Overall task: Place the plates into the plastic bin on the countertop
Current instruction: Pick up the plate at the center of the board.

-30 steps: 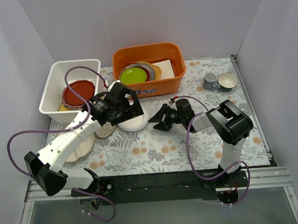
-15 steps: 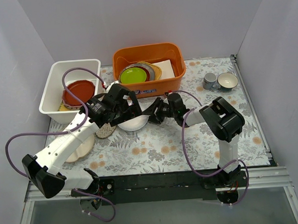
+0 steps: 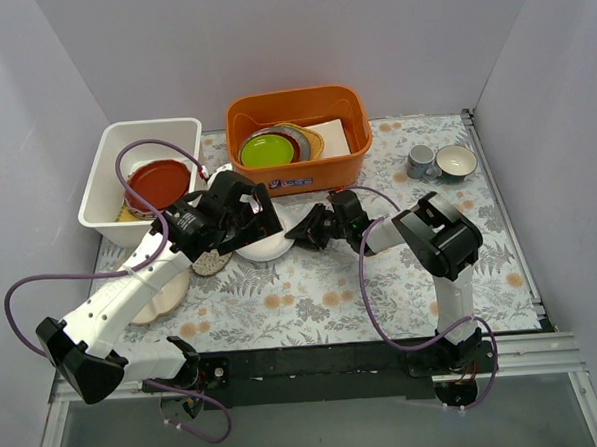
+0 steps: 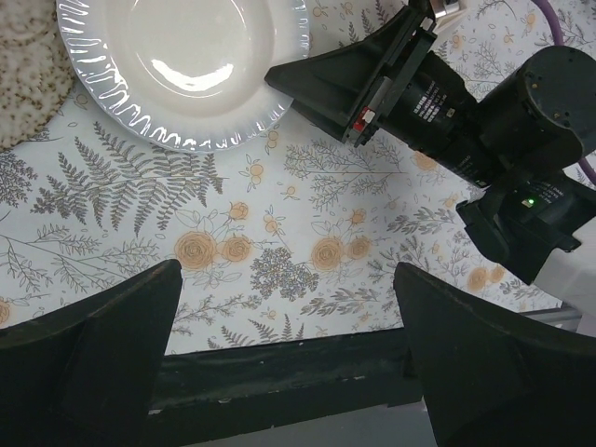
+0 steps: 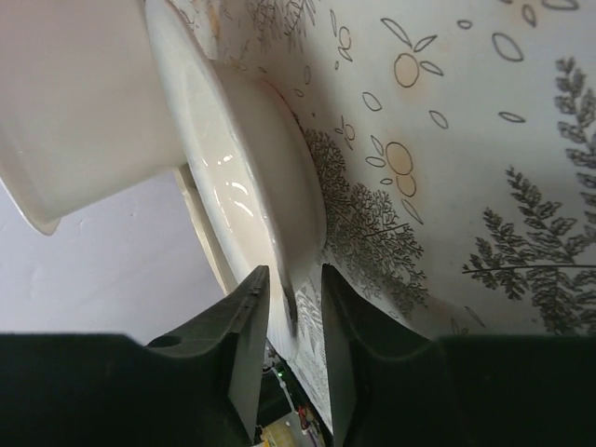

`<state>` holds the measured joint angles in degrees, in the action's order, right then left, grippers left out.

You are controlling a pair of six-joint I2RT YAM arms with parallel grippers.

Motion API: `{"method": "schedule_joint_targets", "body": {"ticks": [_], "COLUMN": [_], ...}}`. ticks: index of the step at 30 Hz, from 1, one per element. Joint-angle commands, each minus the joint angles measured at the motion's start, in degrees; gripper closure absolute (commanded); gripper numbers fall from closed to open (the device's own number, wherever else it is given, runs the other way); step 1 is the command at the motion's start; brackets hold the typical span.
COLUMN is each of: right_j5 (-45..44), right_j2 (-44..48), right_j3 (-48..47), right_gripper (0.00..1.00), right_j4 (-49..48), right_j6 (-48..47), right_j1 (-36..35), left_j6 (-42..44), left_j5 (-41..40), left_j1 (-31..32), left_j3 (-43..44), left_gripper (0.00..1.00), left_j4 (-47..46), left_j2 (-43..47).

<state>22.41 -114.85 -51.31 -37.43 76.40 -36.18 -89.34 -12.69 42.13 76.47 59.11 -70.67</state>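
While the plate [image 3: 263, 247] lies on the countertop [image 3: 312, 293] near the bin [image 3: 151, 124], the top view shows your right gripper [image 3: 301, 233] at its rim and the left gripper [image 3: 246, 221] hanging above it. Left wrist view: left jaws spread wide, empty. Right wrist view: right jaws narrowly straddle the rim; whether they pinch, you cannot tell. Likely step: grasping. Next you need a firm pinch, then a lift to the bin.

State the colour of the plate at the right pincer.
White plate, ribbed rim; left wrist view shows it best.
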Motion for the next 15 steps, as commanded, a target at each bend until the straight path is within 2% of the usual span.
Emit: {"method": "schedule_joint_targets", "body": {"ticks": [1,4,9,15], "right_j5": [-0.53,-0.53,-0.1,1.05], "right_j2": [-1.43,-1.87,-1.61,-0.29], "right_j3": [-0.9,-0.37,0.95,1.91], "right_gripper": [0.66,0.76,0.98,0.99], "right_j4": [-1.42,-2.03,-3.18,-2.74], "right_j6": [0.24,0.24,0.33,-1.6], "right_j1": [-0.82,-0.91,-0.91,-0.82], "left_j6": [0.04,0.31,0.57,0.39], "left_j5": [-0.41,-0.67,-1.11,-1.02], "left_j1": [0.23,0.23,0.23,0.23], "left_j3": [0.09,0.44,0.88,0.7], "left_gripper": [0.02,0.02,0.02,0.02], "left_j4": [0.21,0.74,1.79,1.62], "left_j2": [1.77,1.51,1.59,2.12]}}
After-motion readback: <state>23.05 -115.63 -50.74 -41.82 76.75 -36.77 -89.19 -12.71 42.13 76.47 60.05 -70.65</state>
